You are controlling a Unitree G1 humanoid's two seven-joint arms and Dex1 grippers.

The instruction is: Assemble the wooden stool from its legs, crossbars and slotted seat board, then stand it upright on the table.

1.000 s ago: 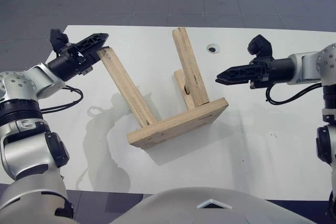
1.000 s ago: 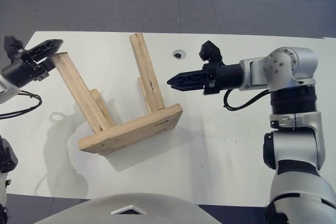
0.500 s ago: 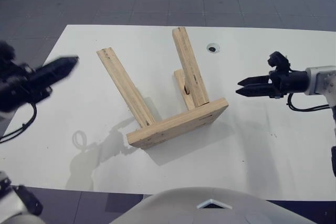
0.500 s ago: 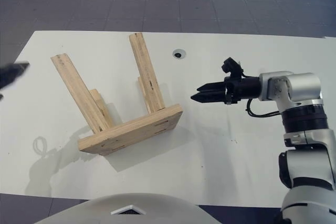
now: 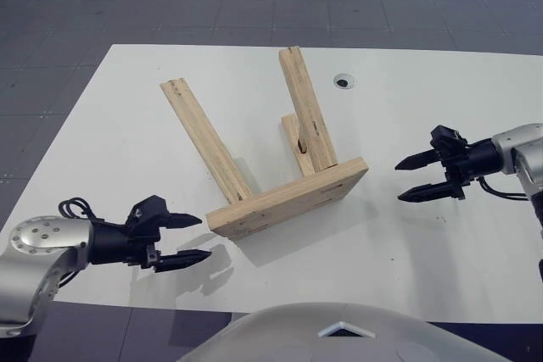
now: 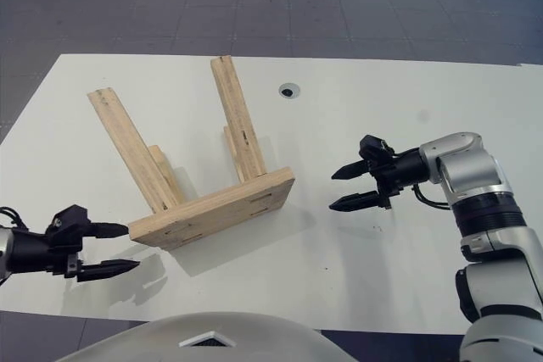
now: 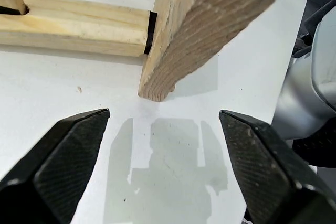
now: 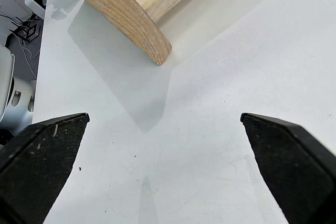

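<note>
The wooden stool [image 5: 271, 158] lies on its side on the white table [image 5: 424, 269], its seat board [image 5: 288, 199] resting on one long edge and its legs [image 5: 202, 140] pointing away toward the far side. A short crossbar [image 5: 296, 142] joins the legs behind the right one. My left gripper [image 5: 191, 238] is open near the table's front edge, just left of the seat board's left end [image 7: 157, 90]. My right gripper [image 5: 403, 180] is open to the right of the board's right end [image 8: 157, 53], a short gap away. Neither holds anything.
A small round hole [image 5: 343, 80] sits in the table's far side, right of the stool. A black cable loops behind the left gripper's wrist [image 5: 72, 208]. Bare table lies in front of and to the right of the stool.
Both arms have drawn back from the leg tops. The left gripper dropped from the left leg's tip to the front edge by the seat board; the right moved outward, lower, and opened.
</note>
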